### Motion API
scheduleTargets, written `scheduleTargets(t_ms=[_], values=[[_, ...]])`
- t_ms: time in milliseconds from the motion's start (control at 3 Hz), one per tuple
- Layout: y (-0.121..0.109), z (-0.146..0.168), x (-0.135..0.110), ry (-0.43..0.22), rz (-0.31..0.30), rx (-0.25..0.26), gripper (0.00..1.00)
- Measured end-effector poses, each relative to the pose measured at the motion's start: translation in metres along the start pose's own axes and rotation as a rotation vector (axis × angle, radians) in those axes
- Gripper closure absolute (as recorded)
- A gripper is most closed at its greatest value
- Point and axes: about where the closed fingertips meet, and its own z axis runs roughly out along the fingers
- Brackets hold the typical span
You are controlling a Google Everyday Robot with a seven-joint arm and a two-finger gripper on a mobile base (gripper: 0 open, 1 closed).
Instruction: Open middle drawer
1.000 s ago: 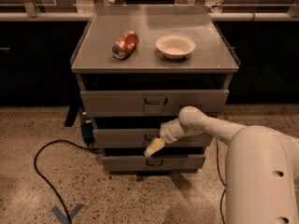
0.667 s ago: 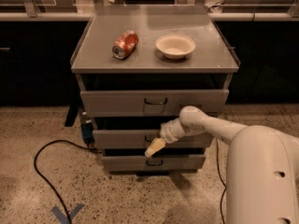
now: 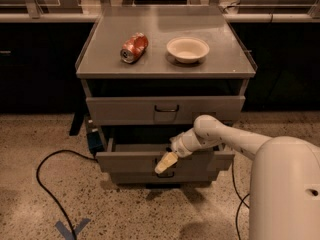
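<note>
A grey metal cabinet (image 3: 100,64) has three drawers. The middle drawer (image 3: 125,161) stands pulled partly out, its flat front ahead of the top drawer (image 3: 120,111) and the bottom drawer (image 3: 200,178). My gripper (image 3: 166,163) has its pale tip against the centre of the middle drawer's front, where its handle lies. The white arm (image 3: 225,136) reaches in from the right. A small dark loop shows just below the tip; I cannot tell which drawer it belongs to.
A crushed red can (image 3: 134,47) and a white bowl (image 3: 187,49) sit on the cabinet top. A black cable (image 3: 47,184) loops over the speckled floor at the left, near a blue tape mark (image 3: 70,229). My white upper arm fills the lower right.
The middle drawer has slid a little further out toward the camera, and my gripper has moved with it, slightly lower in view.
</note>
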Motion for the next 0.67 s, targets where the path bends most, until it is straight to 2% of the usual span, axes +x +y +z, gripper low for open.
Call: scheduleTargets(t_ms=[333, 667], values=[[0.008, 0.007, 0.01, -0.011, 0.023, -0.008, 0.0], [0.026, 0.012, 0.022, -0.009, 0.036, -0.031, 0.0]])
